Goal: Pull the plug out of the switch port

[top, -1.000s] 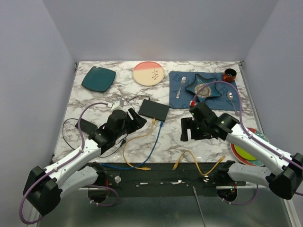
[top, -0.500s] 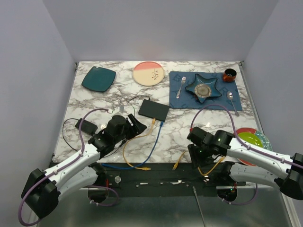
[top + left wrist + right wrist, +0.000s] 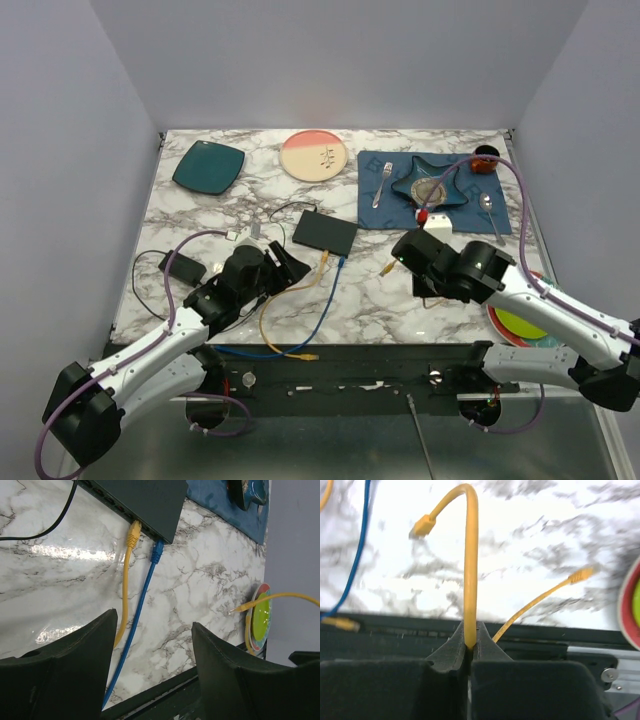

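Left gripper point(image 3: 152, 630) gapes toward the switch point(image 3: 324, 233); right gripper point(image 3: 470, 636) clenches a loose yellow cable point(image 3: 469, 555). Its yellow plug point(image 3: 133, 534) and blue plug point(image 3: 157, 552) sit adjacent, so a mis-grab seems possible.

Port side of switch point(image 3: 145, 500): yellow cable point(image 3: 132, 534) & blue cable point(image 3: 156, 552) exit adjacent sockets, trail side by side to near edge, across lane ahead of L gripper point(image 3: 152, 625), fingers wide apart. Bare marble right of blue cable up to R gripper point(image 3: 469, 630); loose yellow lead point(image 3: 470, 555) pinched there arches over gap. Left flank: power brick point(image 3: 183, 267), black cord point(image 3: 55, 526) loops. Rear right: blue mat point(image 3: 372, 215) near switch corner.
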### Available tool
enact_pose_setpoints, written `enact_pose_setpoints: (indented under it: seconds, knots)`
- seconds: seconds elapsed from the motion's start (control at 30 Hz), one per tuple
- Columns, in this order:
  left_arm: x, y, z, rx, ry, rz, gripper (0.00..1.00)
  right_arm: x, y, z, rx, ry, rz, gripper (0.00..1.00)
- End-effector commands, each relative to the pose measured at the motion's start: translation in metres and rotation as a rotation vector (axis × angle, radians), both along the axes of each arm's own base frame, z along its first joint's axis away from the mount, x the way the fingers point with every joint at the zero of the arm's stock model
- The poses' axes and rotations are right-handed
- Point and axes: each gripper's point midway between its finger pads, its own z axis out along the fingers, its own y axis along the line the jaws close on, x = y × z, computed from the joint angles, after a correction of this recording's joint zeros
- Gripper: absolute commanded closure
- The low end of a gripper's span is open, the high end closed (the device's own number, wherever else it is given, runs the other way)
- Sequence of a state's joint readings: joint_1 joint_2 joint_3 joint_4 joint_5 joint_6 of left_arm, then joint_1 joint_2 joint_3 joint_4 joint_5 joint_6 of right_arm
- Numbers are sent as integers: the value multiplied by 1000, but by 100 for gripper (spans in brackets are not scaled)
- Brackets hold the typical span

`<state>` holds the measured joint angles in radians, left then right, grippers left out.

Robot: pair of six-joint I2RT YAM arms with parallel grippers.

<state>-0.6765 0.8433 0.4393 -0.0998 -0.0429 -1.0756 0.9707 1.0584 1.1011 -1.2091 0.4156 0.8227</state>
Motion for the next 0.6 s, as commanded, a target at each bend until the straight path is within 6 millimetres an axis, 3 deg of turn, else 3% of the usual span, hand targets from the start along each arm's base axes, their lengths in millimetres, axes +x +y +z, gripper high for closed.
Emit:
enact_pose_setpoints:
  seconds: [0.0,0.1,0.13,0.27,0.3,0.37,0.4,0.5,0.57]
  knots:
    - [-4,-1,0,-9,3,-8,29,43,-48,11,-277,-156,-161,99]
    - [-4,2,1,0,-5,-3,29,65,-66,-1,-332,-143,-220,99]
    - [-3,3,2,1,-6,2,29,73,-77,-6,-325,-125,-270,99]
    - [-5,3,-1,9,0,-5,29,94,-93,-31,-249,-61,-302,96]
    - [-5,2,-2,10,3,-8,29,100,-91,-36,-233,-51,-289,77]
    - [-5,2,-2,10,4,-11,29,100,-86,-41,-204,-27,-274,52]
    - [-6,2,-2,11,3,-12,29,103,-81,-41,-183,-33,-259,31]
    - [-5,4,-2,15,-4,-5,29,108,-68,-30,-95,-71,-244,13]
    - [-5,4,-4,16,-1,-4,29,110,-61,-17,-35,-110,-231,10]
